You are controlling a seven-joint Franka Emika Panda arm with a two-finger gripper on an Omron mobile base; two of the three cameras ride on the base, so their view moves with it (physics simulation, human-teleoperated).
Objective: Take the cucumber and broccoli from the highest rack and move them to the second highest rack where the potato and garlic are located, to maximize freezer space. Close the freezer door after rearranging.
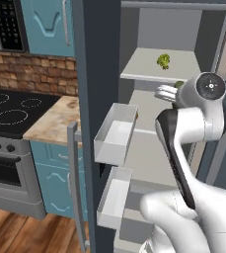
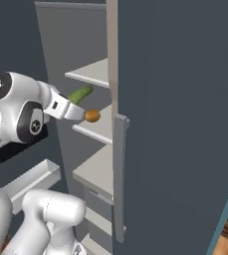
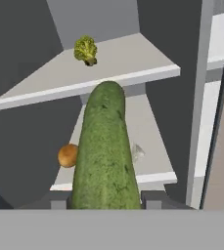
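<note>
My gripper (image 3: 106, 197) is shut on the long green cucumber (image 3: 106, 151), which points into the open freezer. It hangs in front of the gap between the highest rack (image 3: 128, 63) and the second highest rack (image 3: 150, 166). From the right base view the cucumber (image 2: 80, 94) sticks out past the gripper (image 2: 73, 112), just above the potato (image 2: 92, 116). The broccoli (image 3: 86, 50) sits on the highest rack (image 1: 144, 69), seen from the left as the broccoli (image 1: 163, 61). On the second rack, the potato (image 3: 67, 155) lies left of the cucumber and the pale garlic (image 3: 138, 151) right of it.
The freezer door (image 1: 87, 99) stands open to the left, with two white door bins (image 1: 115, 136) and a grey handle (image 1: 75, 188). Beyond it are a counter (image 1: 53, 118) and a black stove (image 1: 11, 111). A tall dark panel (image 2: 175, 124) closes off the right side.
</note>
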